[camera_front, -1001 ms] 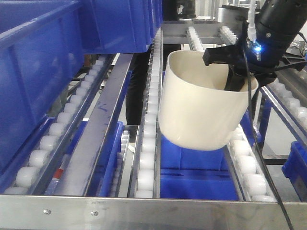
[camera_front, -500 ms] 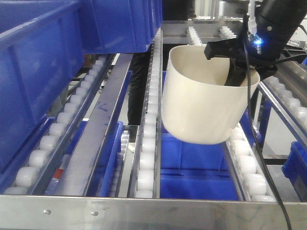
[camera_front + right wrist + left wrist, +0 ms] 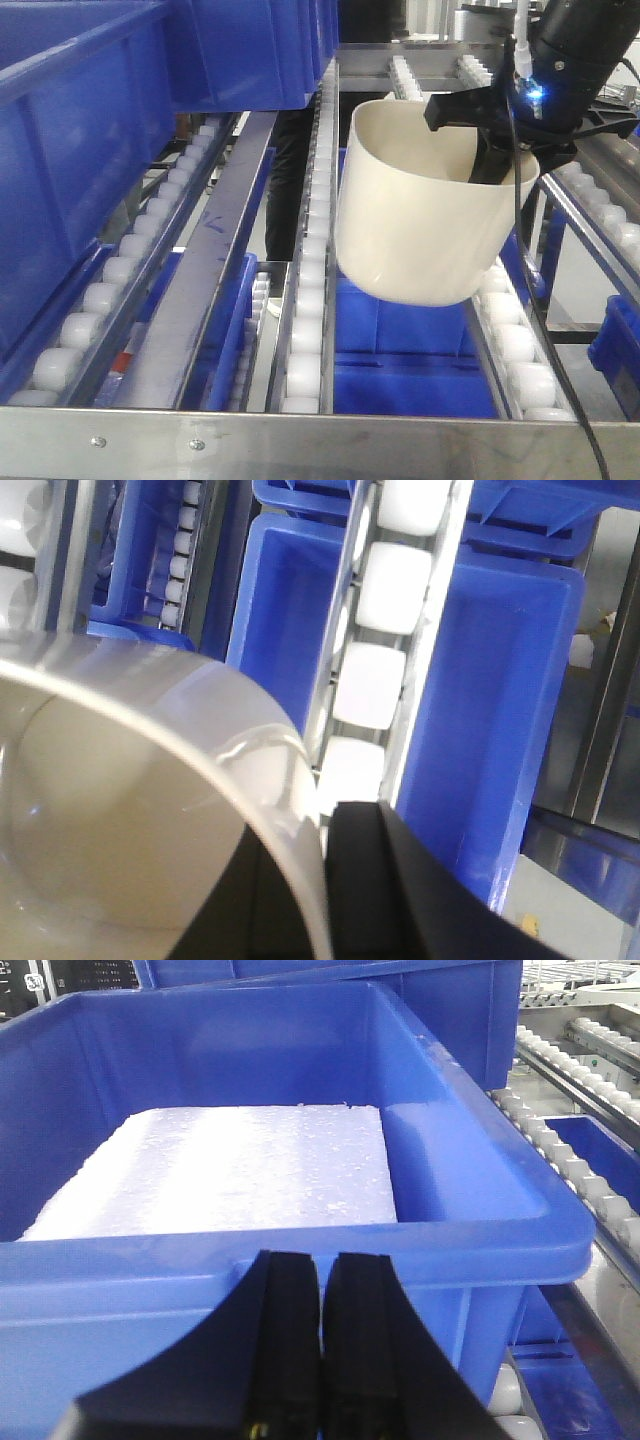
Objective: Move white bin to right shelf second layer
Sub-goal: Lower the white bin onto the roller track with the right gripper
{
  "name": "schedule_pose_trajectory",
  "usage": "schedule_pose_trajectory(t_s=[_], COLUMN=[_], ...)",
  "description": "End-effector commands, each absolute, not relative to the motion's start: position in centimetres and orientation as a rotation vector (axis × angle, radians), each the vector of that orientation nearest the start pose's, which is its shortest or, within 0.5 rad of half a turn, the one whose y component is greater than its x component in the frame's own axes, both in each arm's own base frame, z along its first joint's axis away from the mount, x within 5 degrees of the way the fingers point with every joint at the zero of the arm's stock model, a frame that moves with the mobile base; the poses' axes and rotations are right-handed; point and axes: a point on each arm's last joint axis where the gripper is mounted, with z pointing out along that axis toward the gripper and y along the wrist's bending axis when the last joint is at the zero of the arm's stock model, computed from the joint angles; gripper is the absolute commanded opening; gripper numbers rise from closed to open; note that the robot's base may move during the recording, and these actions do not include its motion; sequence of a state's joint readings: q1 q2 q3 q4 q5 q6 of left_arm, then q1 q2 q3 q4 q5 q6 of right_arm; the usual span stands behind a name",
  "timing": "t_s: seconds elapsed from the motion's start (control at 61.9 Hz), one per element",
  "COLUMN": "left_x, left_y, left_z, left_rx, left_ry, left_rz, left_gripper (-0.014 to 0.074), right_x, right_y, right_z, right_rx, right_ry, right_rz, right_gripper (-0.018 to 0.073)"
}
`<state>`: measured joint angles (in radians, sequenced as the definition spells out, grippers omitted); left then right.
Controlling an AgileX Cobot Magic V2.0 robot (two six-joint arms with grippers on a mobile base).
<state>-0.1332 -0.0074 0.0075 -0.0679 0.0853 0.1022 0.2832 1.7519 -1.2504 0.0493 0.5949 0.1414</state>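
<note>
The right gripper grips the white bin by its rim, hanging tilted at frame centre above the roller lane, not yet set down; the left gripper is closed on nothing.

Steel rack level of sloping roller lanes, blue crates resting on the left lanes

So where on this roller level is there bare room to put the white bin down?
The lane right under the white bin, between its two roller rows and, is bare. The narrower lane to its left, beside the steel rail, is bare too. Further left it is crowded with blue crates. The right claw grips the bin's rim.
</note>
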Motion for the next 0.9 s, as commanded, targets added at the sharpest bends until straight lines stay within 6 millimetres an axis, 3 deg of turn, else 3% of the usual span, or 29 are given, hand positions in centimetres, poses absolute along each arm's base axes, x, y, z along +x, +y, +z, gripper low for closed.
schedule_pose_trajectory(t_s=[0.0,0.258,0.42,0.517,0.888], left_x=[5.6,5.6,5.6,5.6,5.6], left_y=[-0.8,-0.8,-0.8,-0.8,-0.8], left_z=[19.9,19.9,19.9,19.9,19.9], left_rx=[0.122,0.122,0.122,0.122,0.122], left_ry=[1.502,1.502,1.502,1.502,1.502], left_rz=[-0.089,-0.089,-0.089,-0.089,-0.089], left_gripper=[0.0085,0.0085,0.0085,0.0085,0.0085], right_x=[36.2,36.3,36.4,36.4,36.1], right_y=[10.4,10.4,10.5,10.5,10.5], right_z=[26.4,26.5,26.5,26.6,27.6], right_rx=[-0.159,-0.158,-0.159,-0.159,-0.147], right_ry=[2.481,2.471,2.458,2.457,2.419], right_rz=[0.199,0.201,0.204,0.205,0.225], right_gripper=[0.0057,0.01,0.0381,0.0484,0.0487])
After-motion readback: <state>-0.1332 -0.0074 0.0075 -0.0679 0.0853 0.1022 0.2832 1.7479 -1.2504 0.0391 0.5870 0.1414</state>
